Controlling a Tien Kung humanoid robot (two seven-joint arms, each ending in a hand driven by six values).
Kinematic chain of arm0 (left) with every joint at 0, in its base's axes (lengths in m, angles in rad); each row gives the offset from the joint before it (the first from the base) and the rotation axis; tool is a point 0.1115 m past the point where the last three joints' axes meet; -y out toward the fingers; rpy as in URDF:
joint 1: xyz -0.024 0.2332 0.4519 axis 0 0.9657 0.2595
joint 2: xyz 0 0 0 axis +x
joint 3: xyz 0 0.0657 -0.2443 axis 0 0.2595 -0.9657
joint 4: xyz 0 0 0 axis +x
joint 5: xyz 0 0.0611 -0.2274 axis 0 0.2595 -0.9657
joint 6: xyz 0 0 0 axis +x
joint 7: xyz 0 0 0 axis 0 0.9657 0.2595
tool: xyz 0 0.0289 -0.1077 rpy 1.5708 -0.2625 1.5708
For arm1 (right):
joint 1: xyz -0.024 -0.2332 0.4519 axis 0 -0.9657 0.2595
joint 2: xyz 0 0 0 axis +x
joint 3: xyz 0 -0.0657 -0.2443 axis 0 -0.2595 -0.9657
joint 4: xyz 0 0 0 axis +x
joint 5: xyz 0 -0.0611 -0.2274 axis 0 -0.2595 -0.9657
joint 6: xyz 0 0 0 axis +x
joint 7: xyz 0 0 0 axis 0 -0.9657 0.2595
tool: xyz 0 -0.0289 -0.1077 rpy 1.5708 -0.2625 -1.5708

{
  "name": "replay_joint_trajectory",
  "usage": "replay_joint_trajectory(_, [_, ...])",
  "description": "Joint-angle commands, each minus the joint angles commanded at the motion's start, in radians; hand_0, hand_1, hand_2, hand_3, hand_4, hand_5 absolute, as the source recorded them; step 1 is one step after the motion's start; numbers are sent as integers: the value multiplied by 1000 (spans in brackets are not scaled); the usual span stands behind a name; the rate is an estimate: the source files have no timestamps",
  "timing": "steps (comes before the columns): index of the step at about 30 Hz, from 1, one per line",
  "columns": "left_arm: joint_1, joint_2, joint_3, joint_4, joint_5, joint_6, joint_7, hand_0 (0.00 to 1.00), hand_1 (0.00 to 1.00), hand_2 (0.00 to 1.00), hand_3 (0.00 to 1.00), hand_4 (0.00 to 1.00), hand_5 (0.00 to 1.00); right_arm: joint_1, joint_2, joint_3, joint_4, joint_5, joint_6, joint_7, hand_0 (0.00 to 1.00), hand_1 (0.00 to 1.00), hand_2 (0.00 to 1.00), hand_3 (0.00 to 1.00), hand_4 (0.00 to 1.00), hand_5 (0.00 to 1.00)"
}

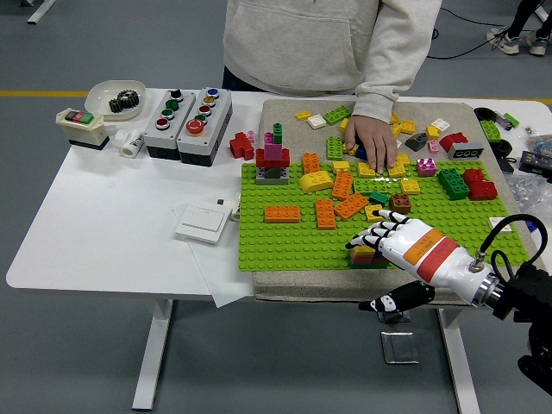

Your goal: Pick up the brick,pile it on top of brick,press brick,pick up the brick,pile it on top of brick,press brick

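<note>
A small stack of bricks [367, 256], yellow on top with orange and pink layers below, stands on the green baseplate [285, 246] near its front edge. My right hand [373, 239] comes in from the lower right, its white fingers [388, 222] stretched out flat just above the stack's top and holding nothing. Its black thumb [398, 301] hangs below the table edge. Loose orange bricks [325, 214] and a yellow curved brick [316, 181] lie further back on the plate. A person's hand [373, 142] rests on bricks at the plate's far edge.
A red, pink and grey brick tower [273, 160] stands at the plate's back left. Two button boxes [188, 114], a white switch plate [203, 222], a bowl with a gear [115, 97] and a small switch box [82, 126] sit to the left. More loose bricks [457, 183] lie on the right.
</note>
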Motion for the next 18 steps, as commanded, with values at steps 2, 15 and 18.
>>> replay_joint_trajectory(2, [0,0,-1,0,3,-1,1,691,728,744,595,686,661,-2,-3,-1,0,-3,4,3,968,785,791,796,998,688])
replay_joint_trajectory(15, [4,-2,-5,-1,12,-3,3,691,729,744,596,687,661,-28,-15,7,20,-10,4,7,968,781,789,794,998,678])
replay_joint_trajectory(18, [3,-2,-4,-2,13,-4,3,690,729,744,596,687,661,-27,-11,4,10,-12,6,6,962,779,789,795,998,673])
